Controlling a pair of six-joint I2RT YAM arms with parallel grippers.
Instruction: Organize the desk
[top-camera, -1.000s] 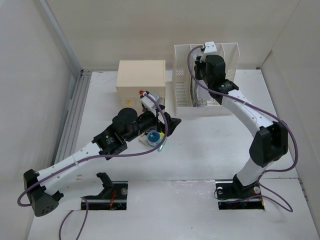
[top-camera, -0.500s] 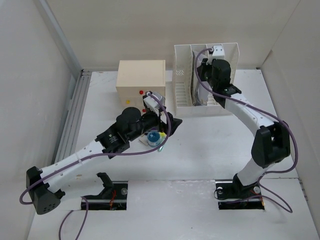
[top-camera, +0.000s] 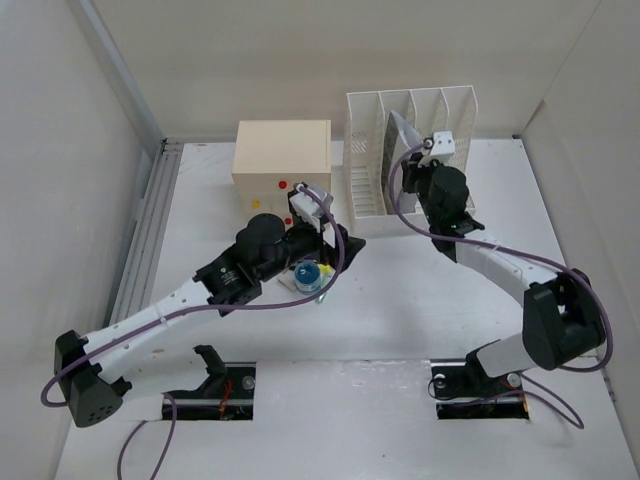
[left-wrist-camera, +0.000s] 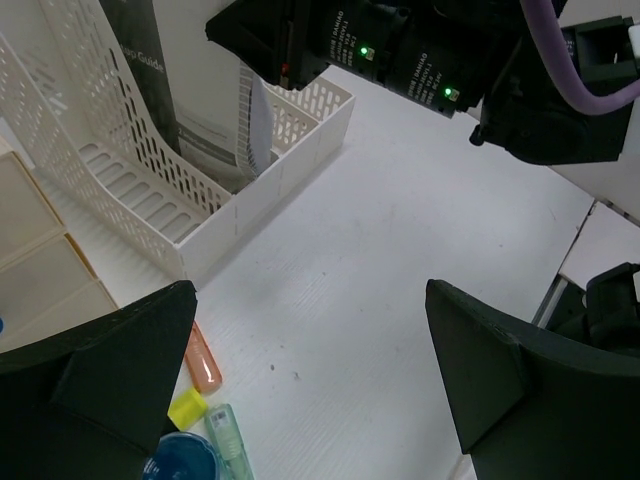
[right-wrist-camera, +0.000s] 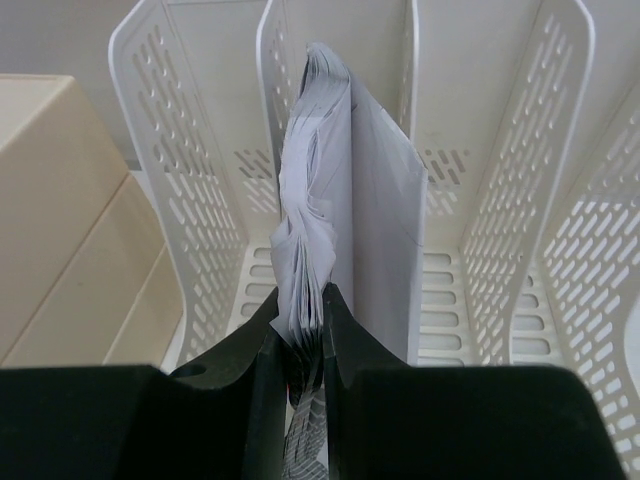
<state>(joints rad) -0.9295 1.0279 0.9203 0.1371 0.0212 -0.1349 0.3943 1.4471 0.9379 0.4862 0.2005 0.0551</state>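
Right now everything hinges on the papers (right-wrist-camera: 345, 230) and the right gripper (right-wrist-camera: 303, 312). The stack stands upright in the file rack (right-wrist-camera: 190, 200), in the second slot from the left as the overhead view shows it. It lies dead ahead of the fingers, its long edge vertical and its flat faces running along the slot. The two fingers are pinched on the stack's near upright edge, so the next move is probably a let-go and a straight pull back. The right arm is clearly the nearer one to the rack. The left gripper (left-wrist-camera: 310, 330) hangs spread wide above the desk (top-camera: 420, 290), which lies under both arms, over an orange pen (left-wrist-camera: 203, 365) and a blue round thing (top-camera: 308, 275) beside the drawer box (top-camera: 282, 155).

A second ago the right wrist sat high over the rack and hid the slot. It has since drawn back toward the near side, and the papers now show standing inside. The left arm has barely shifted.
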